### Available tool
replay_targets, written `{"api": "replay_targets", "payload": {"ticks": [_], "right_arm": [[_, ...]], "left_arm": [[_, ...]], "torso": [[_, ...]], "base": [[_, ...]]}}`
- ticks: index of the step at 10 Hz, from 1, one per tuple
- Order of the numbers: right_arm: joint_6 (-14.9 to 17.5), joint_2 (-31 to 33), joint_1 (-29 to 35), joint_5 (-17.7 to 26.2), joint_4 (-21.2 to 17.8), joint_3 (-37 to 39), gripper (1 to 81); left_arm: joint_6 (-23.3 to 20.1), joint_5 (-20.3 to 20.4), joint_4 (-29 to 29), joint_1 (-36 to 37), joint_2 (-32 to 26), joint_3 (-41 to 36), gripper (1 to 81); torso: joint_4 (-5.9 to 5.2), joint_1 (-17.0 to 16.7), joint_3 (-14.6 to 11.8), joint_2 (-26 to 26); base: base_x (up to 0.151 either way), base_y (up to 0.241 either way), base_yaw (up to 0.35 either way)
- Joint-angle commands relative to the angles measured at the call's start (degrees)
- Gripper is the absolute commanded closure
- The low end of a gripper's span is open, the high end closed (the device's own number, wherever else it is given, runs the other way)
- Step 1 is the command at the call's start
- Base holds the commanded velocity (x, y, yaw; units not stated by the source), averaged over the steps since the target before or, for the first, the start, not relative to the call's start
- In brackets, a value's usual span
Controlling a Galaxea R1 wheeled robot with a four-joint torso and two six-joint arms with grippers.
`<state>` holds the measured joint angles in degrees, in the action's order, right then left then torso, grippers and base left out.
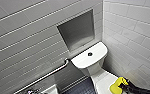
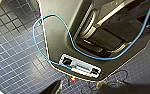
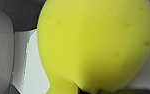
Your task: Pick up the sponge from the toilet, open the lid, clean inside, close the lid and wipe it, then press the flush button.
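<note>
Grey wall tiles on the left carry a slanted grab bar (image 1: 46, 74), then a recessed niche (image 1: 77, 30). Right of these stands the toilet (image 1: 91, 67), the flush button (image 1: 90, 54) dark on its cistern top, the lid (image 1: 103, 79) down. Farthest right, the right gripper (image 1: 124, 84) grasps the sponge (image 1: 116, 85) at the lid's edge — contact unclear. Left gripper (image 2: 87, 88) — released or clenched, I cannot tell.
</note>
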<state>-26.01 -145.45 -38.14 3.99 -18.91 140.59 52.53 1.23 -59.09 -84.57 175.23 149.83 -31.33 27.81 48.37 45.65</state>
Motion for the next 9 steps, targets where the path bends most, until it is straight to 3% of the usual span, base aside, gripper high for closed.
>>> {"api": "replay_targets", "payload": {"ticks": [1, 3, 4, 7, 9], "right_arm": [[-0.7, 12.7, -3.2, -6.1, -0.2, -18.0, 81.1], [-0.7, 18.2, -8.6, -10.6, -0.5, -25.2, 81.1], [-0.8, 18.3, -11.3, -15.1, -0.8, -25.5, 81.1], [-1.7, 18.5, -18.2, -21.6, -1.0, -25.9, 81.1], [-4.6, 19.7, -24.1, -27.1, -0.9, -25.5, 81.1]], "left_arm": [[0.0, -3.6, 0.3, -1.0, -1.1, 0.5, 1.0], [-0.1, -3.6, 0.3, -1.0, -0.8, 0.5, 1.0], [-0.1, -3.6, 0.3, -1.0, -0.8, 0.5, 1.0], [-0.1, -3.6, 0.3, -1.4, -1.5, 0.5, 1.0], [-0.1, -3.6, 0.3, -1.4, -1.5, 0.5, 1.0]], "torso": [[0.0, 0.0, 0.0, 0.0], [0.0, 0.0, 0.0, 0.0], [0.0, 0.0, 0.0, 0.0], [0.0, 0.0, 0.0, 0.0], [0.0, 0.0, 0.0, 0.0]], "base": [[0.0, 0.0, 0.0], [0.0, 0.0, 0.0], [0.0, 0.0, 0.0], [0.0, 0.0, 0.0], [0.0, 0.0, 0.0]]}}
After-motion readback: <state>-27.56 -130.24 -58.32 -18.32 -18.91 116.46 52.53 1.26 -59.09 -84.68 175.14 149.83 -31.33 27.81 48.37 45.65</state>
